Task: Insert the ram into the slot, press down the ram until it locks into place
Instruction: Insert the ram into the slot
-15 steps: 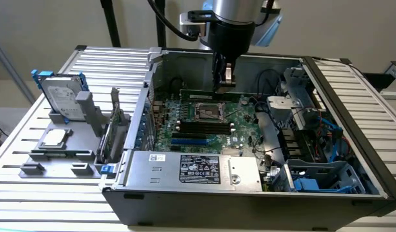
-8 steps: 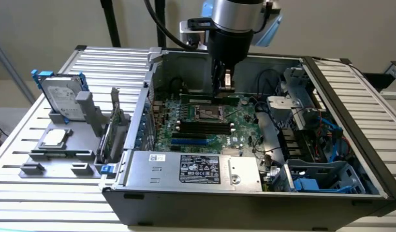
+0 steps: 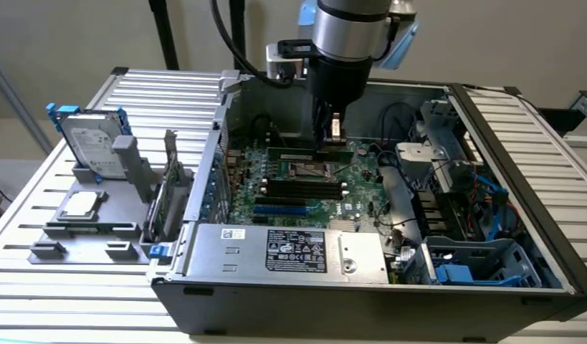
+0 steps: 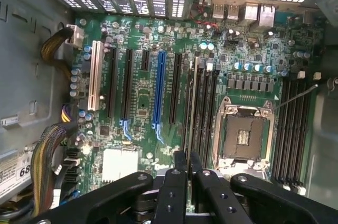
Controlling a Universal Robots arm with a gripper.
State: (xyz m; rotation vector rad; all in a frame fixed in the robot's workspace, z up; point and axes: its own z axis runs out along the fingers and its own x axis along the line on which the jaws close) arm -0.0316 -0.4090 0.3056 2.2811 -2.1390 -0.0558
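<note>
In the exterior view your gripper is hanging low inside the case, near the slot. In the wrist view it is pinching the ram narrowly, edge-on above the slots. Any skew is risking a jam against a neighbouring socket.

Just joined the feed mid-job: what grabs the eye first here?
The arm reaches down into the open computer case in the exterior view. In the wrist view, the gripper pinches the ram edge-on over the black slots, beside the empty CPU socket; a bright blue slot stands out further off.
</note>
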